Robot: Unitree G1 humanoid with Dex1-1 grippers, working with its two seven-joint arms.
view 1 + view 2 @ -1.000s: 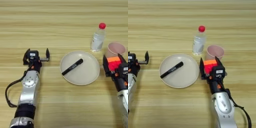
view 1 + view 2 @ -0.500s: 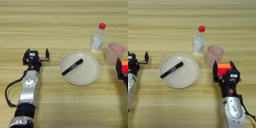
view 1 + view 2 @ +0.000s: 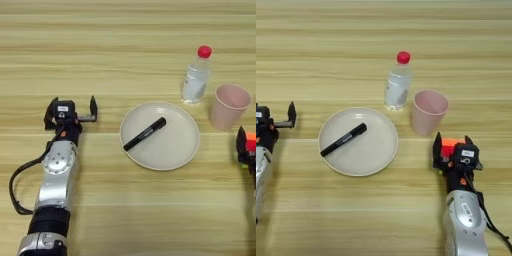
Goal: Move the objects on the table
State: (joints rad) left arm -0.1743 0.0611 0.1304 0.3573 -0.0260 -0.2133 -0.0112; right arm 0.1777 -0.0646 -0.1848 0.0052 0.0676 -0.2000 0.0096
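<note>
A black marker pen [image 3: 145, 134] lies slantwise on a round cream plate [image 3: 176, 146] at the middle of the table [image 3: 125, 50]. The pale pink cup [image 3: 429, 111] stands upright to the right of the plate. Just in front of the cup, my right gripper [image 3: 452, 149] is shut on the puzzle cube [image 3: 450, 146], whose orange and red faces show between the black fingers. My left gripper [image 3: 71, 107] rests open and holds nothing on the table, left of the plate.
A clear water bottle [image 3: 397, 81] with a red cap stands upright behind the plate, close to the cup's left side. Bare wood lies along the far side and between the plate and the left arm.
My right gripper has carried the cube from the plate's right rim further right and a little nearer to me, ending in front of the cup. The left arm has not moved.
</note>
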